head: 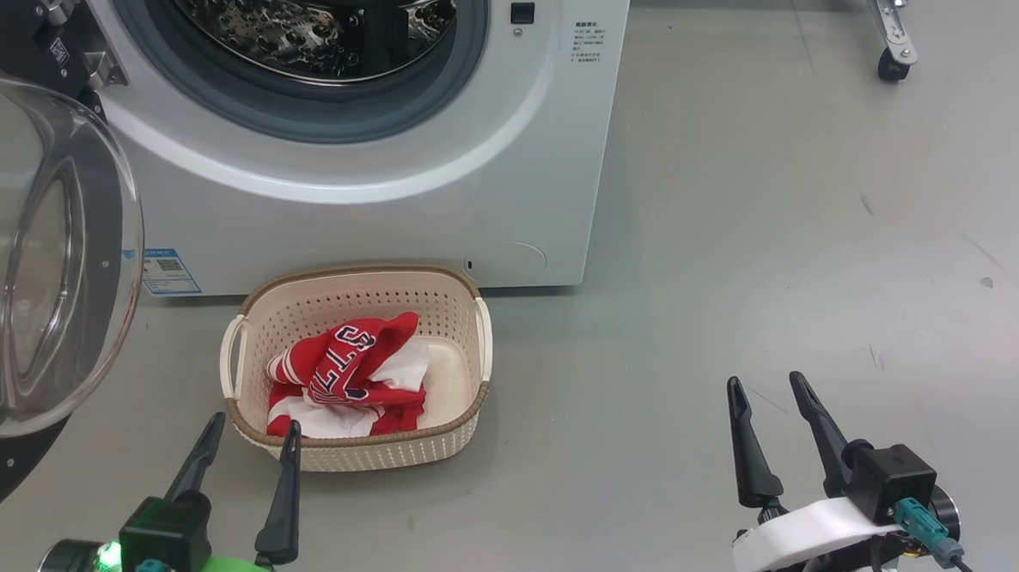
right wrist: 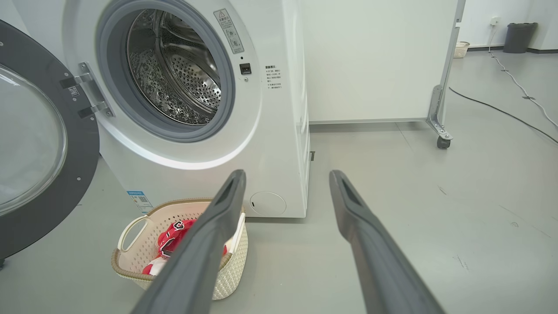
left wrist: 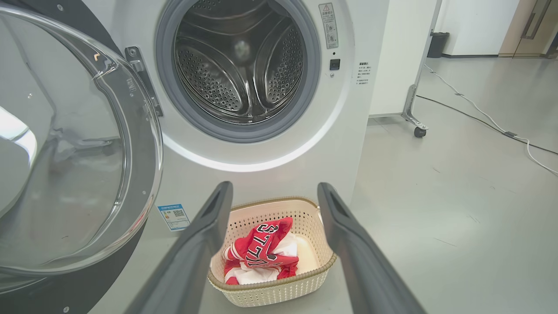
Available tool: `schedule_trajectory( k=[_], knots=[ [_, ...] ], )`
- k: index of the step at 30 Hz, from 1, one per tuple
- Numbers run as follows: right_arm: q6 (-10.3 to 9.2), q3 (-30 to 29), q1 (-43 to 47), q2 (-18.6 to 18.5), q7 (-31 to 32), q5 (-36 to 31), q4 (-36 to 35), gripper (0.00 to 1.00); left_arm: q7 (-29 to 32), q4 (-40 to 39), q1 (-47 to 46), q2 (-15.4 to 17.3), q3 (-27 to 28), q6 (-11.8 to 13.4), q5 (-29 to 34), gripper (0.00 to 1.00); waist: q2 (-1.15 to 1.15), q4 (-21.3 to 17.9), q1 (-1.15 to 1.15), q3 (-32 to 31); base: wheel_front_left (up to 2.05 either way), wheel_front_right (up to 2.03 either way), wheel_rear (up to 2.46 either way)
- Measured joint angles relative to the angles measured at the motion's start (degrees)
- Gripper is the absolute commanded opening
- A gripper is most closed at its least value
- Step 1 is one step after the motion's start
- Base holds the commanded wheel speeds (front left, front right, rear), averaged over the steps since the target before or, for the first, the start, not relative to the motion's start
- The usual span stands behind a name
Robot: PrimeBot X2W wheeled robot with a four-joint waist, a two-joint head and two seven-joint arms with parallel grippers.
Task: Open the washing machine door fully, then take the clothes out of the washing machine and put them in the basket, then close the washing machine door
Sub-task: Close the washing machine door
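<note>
The white washing machine (head: 514, 192) (left wrist: 348, 113) (right wrist: 279, 144) stands with its steel drum (left wrist: 239, 65) bare. Its door (head: 38, 257) (left wrist: 74, 144) (right wrist: 39, 144) hangs swung wide to the left, glass bowl bulging toward me. The red clothes (head: 351, 378) (left wrist: 261, 255) (right wrist: 172, 237) lie bunched inside the cream basket (head: 453, 305) (left wrist: 320, 237) (right wrist: 130, 257) on the floor in front of the machine. My left gripper (head: 254, 428) (left wrist: 272, 192) is open just short of the basket's near rim, holding nothing. My right gripper (head: 765, 383) (right wrist: 287, 179) is open over bare floor to the basket's right.
Grey floor (head: 778, 246) spreads to the right of the machine. A white panel on a caster foot (left wrist: 414, 126) (right wrist: 440, 139) stands behind it, with cables (left wrist: 501, 126) trailing across the floor. A dark bin (right wrist: 521, 37) sits far back.
</note>
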Motion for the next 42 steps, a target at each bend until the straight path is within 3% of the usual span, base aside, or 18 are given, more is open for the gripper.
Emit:
schedule_trajectory(
  k=[24,42],
  knots=[
    [-0.01,-1.24,-0.02,-0.02,0.00,-0.19,-0.08,1.00,-0.01,-0.24,-0.03,0.03,-0.19,0.00,0.00,1.00,0.00,0.97,0.01,0.31,-0.07,0.07,0.00],
    [-0.05,-1.99,0.04,-0.94,0.00,-0.53,-0.73,1.00,-0.87,0.02,-0.14,-0.20,0.37,0.43,-0.02,1.00,0.00,8.68,0.00,0.26,0.00,0.00,0.00]
  ],
)
